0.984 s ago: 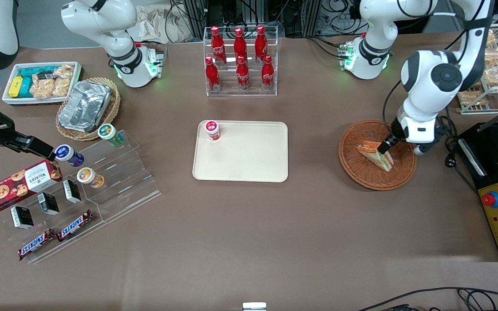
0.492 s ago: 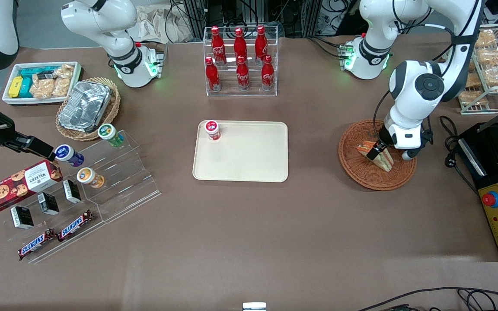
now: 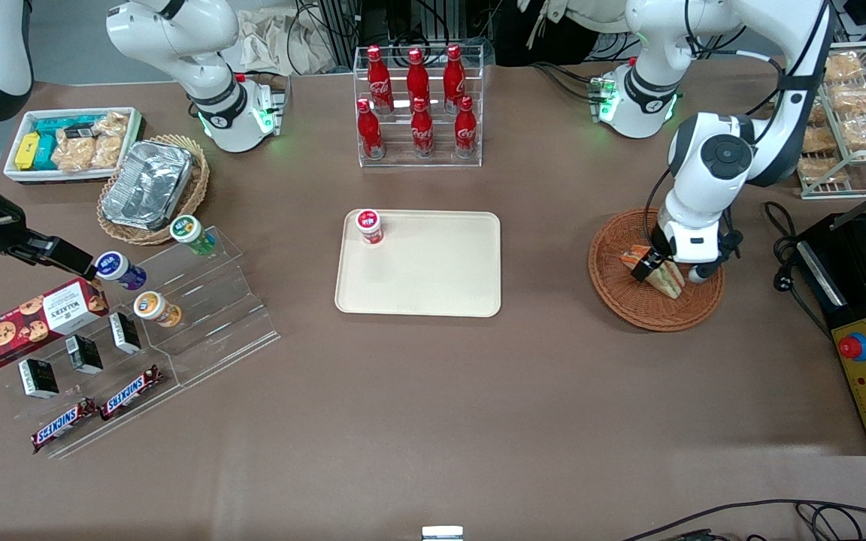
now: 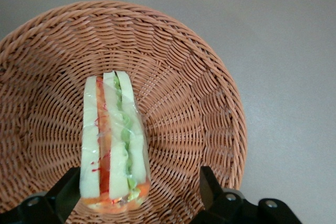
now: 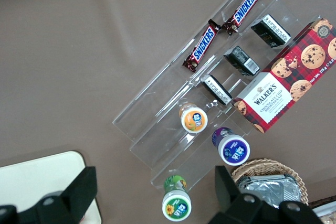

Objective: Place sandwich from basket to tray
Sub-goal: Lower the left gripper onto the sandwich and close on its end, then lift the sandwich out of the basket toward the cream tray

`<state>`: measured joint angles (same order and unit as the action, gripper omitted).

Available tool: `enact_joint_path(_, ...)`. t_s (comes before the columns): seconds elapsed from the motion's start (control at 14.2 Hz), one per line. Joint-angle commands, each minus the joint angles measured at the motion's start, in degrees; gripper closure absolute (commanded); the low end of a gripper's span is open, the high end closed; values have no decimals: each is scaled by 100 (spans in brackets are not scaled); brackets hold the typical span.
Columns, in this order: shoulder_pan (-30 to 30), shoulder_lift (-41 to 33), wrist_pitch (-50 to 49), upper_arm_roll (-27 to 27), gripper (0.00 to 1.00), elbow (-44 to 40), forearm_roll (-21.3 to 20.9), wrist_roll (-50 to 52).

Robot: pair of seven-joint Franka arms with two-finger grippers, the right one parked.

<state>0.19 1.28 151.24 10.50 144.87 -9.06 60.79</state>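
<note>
The sandwich (image 4: 112, 140), a plastic-wrapped wedge with orange, red and green layers, stands on edge in the reddish-brown wicker basket (image 4: 199, 103). My left gripper (image 4: 139, 195) is open and low over the basket, one finger on each side of the sandwich. One dark finger (image 4: 67, 186) is close against the sandwich; the other finger (image 4: 211, 187) stands well apart from it. In the front view the gripper (image 3: 658, 269) covers part of the sandwich (image 3: 672, 281) inside the basket (image 3: 628, 300). The cream tray (image 3: 433, 278) lies at the table's middle.
A red-lidded cup (image 3: 369, 225) stands on the tray's corner. A rack of red bottles (image 3: 418, 105) stands farther from the camera than the tray. A black control box (image 3: 865, 368) and a wire rack of bagged pastries (image 3: 854, 128) flank the basket at the working arm's end.
The left arm's wrist has shifted toward the tray across the basket and come lower, bringing the open gripper down around the sandwich. The sandwich has stayed in place.
</note>
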Motion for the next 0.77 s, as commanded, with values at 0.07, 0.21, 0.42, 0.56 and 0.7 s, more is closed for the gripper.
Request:
enact_joint_path(0.07, -19, 100, 151, -39, 18, 24, -210, 206)
enact_joint_path(0.21, -19, 100, 151, -39, 43, 15, -201, 214)
enact_joint_path(0.42, -19, -39, 73, -39, 78, -11, -210, 294)
enact_joint_path(0.56, -19, -232, -452, -31, 92, -151, -227, 276)
enact_joint_path(0.7, -53, -312, -1426, 4, 95, -650, -236, 215)
